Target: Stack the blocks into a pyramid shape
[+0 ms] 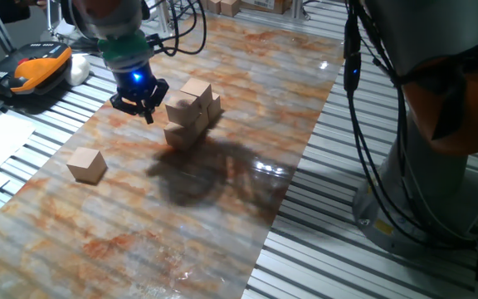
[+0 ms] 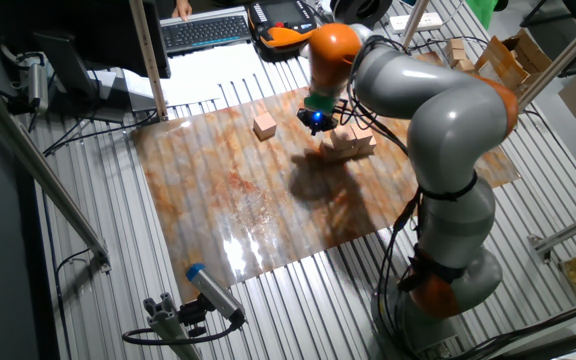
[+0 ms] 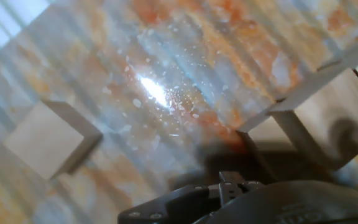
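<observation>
Hovering beside the partial pyramid (image 1: pixel 191 113), gripper (image 1: pixel 142 105) holding nothing; jaws shut.
Lone wooden cube (image 1: pixel 86 164) sits well apart: likely light, rigid; pinch two opposite flat faces.

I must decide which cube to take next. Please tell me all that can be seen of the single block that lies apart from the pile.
The lone block is a small plain cube of light tan, unpainted wood. It rests flat on the marbled board, turned at an angle to the board's edges, touching nothing else. It stands well apart from the pile, and the hand hangs beside that pile, not over it.
</observation>
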Controlling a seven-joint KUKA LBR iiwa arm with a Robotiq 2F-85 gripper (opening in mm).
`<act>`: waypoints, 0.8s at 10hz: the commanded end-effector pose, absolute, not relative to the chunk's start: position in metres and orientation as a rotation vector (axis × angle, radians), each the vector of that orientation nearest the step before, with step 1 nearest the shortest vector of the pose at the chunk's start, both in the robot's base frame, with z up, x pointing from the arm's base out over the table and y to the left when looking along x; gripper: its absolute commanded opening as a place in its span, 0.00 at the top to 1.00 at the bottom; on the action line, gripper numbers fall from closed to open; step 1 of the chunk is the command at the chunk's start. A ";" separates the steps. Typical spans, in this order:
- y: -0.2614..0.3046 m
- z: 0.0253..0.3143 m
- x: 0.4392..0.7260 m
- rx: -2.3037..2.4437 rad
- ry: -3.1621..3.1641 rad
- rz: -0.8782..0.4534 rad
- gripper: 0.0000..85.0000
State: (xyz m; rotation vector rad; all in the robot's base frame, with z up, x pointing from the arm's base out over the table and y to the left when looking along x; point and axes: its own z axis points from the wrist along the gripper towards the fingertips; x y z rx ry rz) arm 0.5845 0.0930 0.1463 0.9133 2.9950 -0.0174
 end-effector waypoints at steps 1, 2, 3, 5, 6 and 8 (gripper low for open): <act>0.093 0.146 0.585 0.904 3.001 0.026 1.00; 0.094 0.146 0.585 0.962 2.975 0.071 1.00; 0.094 0.146 0.585 1.042 2.937 0.080 1.00; 0.096 0.145 0.585 1.308 2.814 0.006 1.00; 0.098 0.144 0.585 1.406 2.763 -0.017 1.00; 0.100 0.144 0.586 1.567 2.691 0.033 1.00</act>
